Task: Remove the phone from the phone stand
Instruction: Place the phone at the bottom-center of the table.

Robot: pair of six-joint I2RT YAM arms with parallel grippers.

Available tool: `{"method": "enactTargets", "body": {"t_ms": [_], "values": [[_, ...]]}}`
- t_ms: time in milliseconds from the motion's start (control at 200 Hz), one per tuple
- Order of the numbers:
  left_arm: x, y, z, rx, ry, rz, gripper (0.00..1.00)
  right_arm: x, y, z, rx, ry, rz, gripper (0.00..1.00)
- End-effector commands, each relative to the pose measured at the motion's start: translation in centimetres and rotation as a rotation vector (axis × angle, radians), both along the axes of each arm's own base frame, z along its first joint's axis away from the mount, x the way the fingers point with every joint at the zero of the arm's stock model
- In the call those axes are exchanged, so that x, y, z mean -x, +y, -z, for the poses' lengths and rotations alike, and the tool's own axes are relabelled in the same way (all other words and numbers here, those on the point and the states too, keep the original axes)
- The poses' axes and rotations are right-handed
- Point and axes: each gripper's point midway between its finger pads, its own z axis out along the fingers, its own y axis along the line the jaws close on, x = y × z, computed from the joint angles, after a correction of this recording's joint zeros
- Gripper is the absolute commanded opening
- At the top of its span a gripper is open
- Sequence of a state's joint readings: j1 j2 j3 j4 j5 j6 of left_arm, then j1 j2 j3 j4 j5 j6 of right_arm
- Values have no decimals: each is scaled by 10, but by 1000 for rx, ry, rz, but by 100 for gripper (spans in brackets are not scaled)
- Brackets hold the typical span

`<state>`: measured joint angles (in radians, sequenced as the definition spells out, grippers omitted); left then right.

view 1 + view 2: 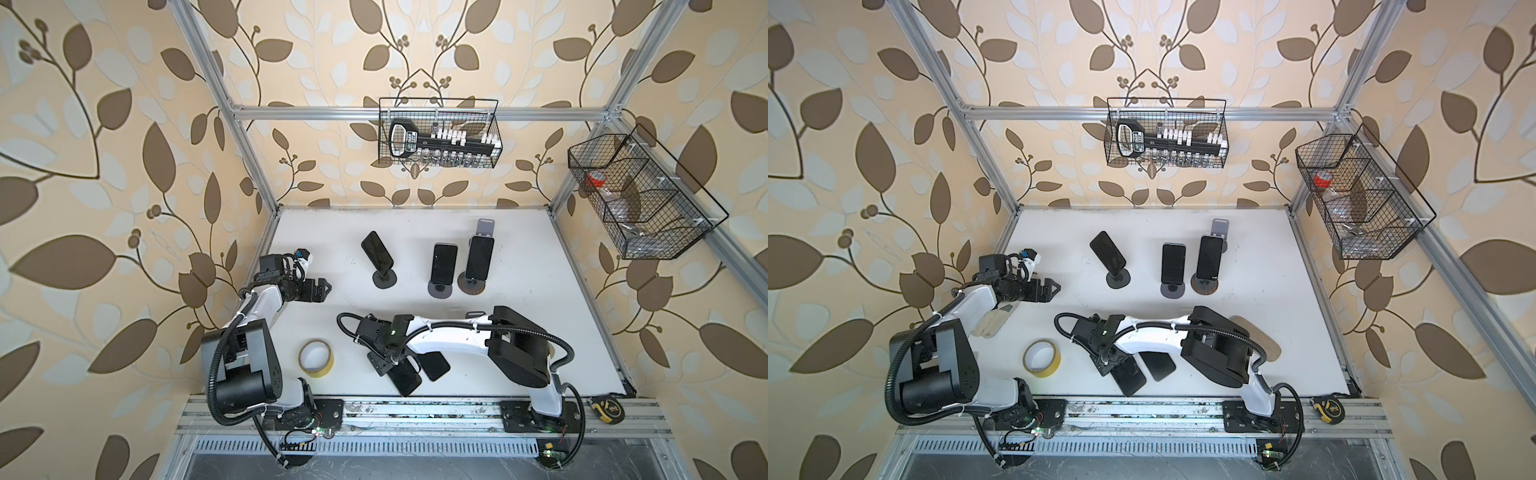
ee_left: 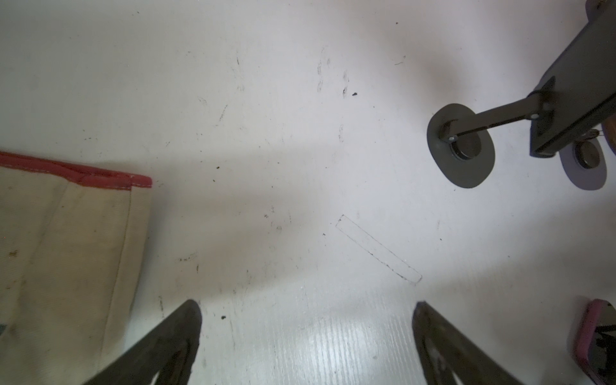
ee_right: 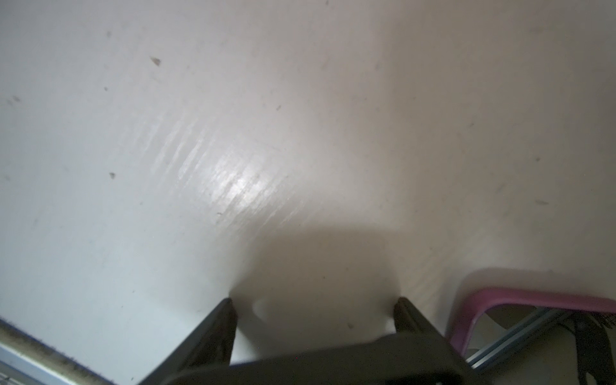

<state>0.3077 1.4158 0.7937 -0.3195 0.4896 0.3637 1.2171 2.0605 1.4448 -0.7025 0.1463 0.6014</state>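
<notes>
Three dark phones lean on round-footed stands at the back of the white table: a tilted left one [image 1: 377, 252], a middle one [image 1: 444, 262] and a right one [image 1: 478, 257]. An empty grey holder [image 1: 485, 227] stands behind the right one. Near the front edge my right gripper [image 1: 384, 363] [image 3: 315, 303] reaches down at one end of a black phone [image 1: 409, 382] lying flat. Its dark edge [image 3: 316, 356] spans the space between the fingers with no gap showing. A pink-cased phone [image 1: 436, 365] [image 3: 520, 296] lies beside it. My left gripper [image 1: 322, 286] [image 2: 306, 310] hangs open over bare table.
A yellow tape roll [image 1: 316, 358] lies at the front left and a cream glove [image 1: 990, 322] under the left arm. A tape measure [image 1: 606, 409] sits on the front rail. Wire baskets hang on the back wall [image 1: 440, 133] and the right wall [image 1: 640, 195].
</notes>
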Motion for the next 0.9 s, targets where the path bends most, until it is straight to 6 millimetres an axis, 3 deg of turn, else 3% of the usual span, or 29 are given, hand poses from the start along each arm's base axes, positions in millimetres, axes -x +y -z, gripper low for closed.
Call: {"method": "enactTargets", "body": {"t_ms": [0,695,900], "values": [[-8,0,-13,-3,-32,21,99,3,-5,27,42,35,15,76],[-7,0,-12,-3,-30,22,99,5,-7,31,50,44,16,78],[-7,0,-13,-4,-32,23,99,4,-5,24,40,30,15,79]]}}
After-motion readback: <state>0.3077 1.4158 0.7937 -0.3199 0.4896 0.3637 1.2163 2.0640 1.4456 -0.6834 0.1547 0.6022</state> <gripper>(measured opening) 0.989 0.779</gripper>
